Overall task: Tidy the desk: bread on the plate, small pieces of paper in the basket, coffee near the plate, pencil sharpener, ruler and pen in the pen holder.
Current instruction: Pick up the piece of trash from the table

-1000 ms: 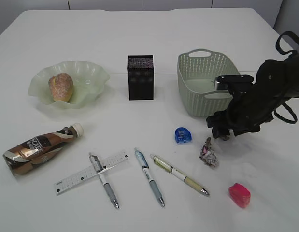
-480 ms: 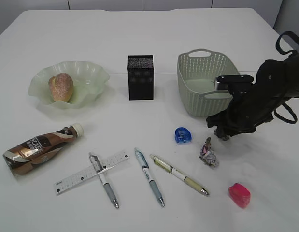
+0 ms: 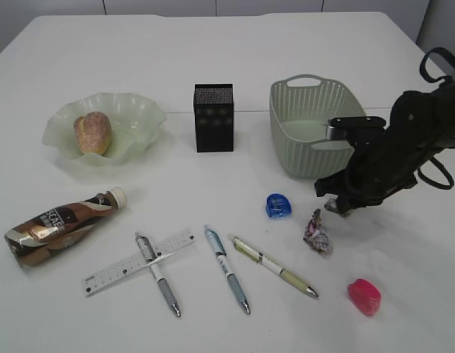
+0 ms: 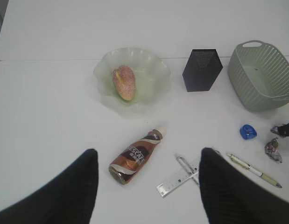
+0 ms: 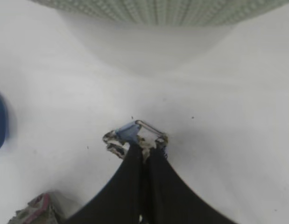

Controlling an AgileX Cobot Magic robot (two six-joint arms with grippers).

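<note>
My right gripper (image 3: 337, 207) is shut on a small crumpled piece of paper (image 5: 135, 135) and holds it just above the table in front of the green basket (image 3: 309, 129). A second crumpled paper (image 3: 317, 234) lies just below it. The bread (image 3: 92, 132) lies on the green plate (image 3: 142, 118). The coffee bottle (image 3: 59, 223) lies on its side at the left. A ruler (image 3: 135, 261), three pens (image 3: 227, 268), a blue sharpener (image 3: 278, 205) and a pink sharpener (image 3: 364, 296) lie on the table. The black pen holder (image 3: 214, 118) stands at the middle. My left gripper (image 4: 146, 186) is open and empty, high above the table.
The white table runs wide behind the plate and basket. Its front edge is out of view, beyond the pens and pink sharpener.
My right gripper has closed on the small paper piece. Nothing else has moved.
</note>
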